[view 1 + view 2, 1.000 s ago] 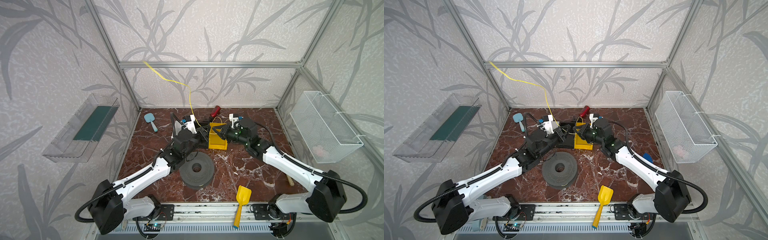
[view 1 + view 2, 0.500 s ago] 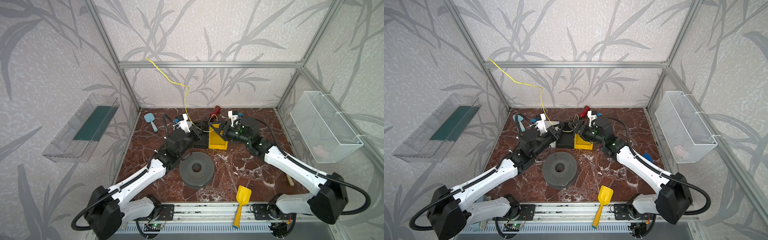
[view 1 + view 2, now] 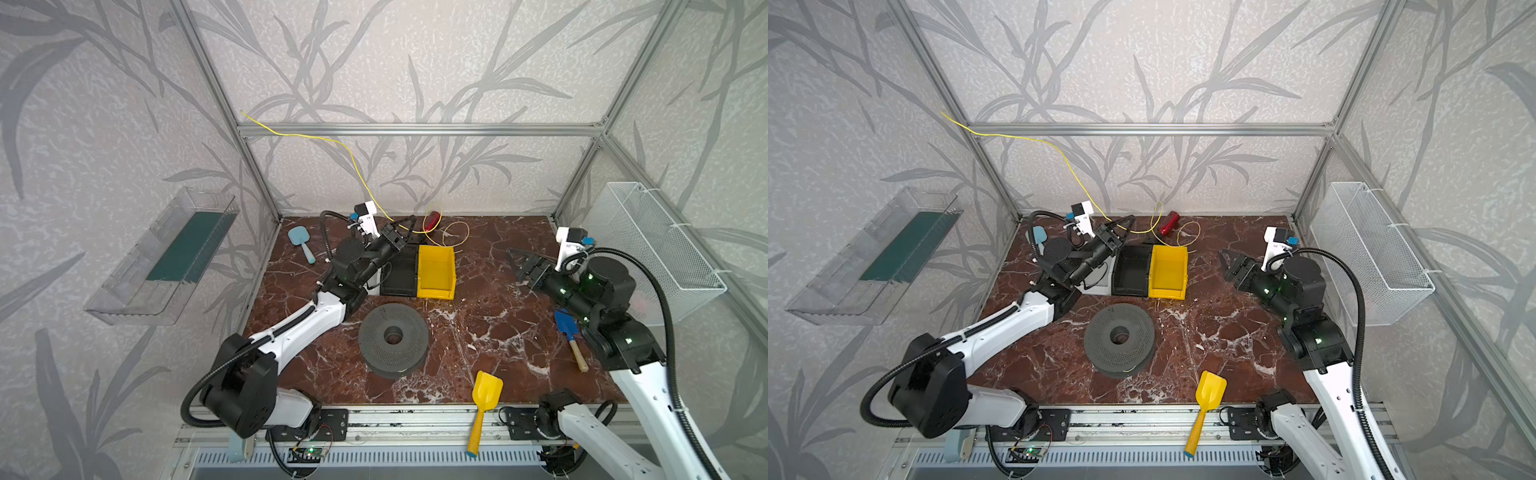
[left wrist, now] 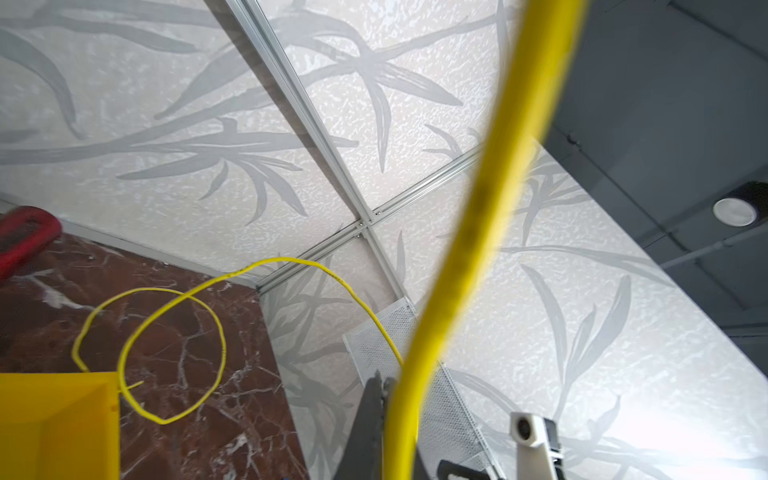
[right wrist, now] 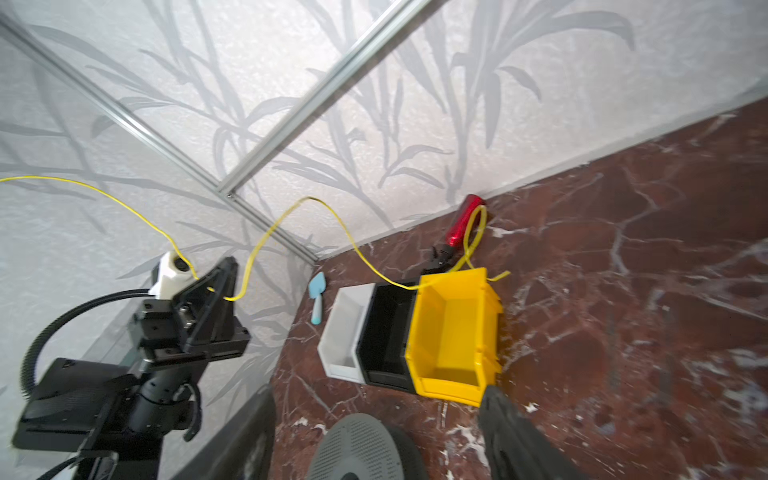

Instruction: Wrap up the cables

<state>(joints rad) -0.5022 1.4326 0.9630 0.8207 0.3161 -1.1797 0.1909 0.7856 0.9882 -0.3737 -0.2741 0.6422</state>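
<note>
Marble tabletop [image 3: 498,332] is sitting inside a leaf-papered, aluminium-framed cell [image 3: 415,62]. Yellow cable [image 4: 482,208] is slanting from the upper-left frame post [image 3: 215,83] down to the table's back edge — left gripper [image 3: 402,229] is pinching it mid-span, tail is looping behind the yellow bin [image 3: 436,270]. Right gripper [image 3: 517,264] is hanging spread, empty.

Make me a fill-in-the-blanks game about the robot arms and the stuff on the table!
1. The left gripper is shut on a thin cable that is coloured ____.
2. The right gripper holds nothing, and its jaws stand ____.
3. Between the white bin and the yellow bin sits a bin coloured ____.

Missing words: yellow, open, black.
</note>
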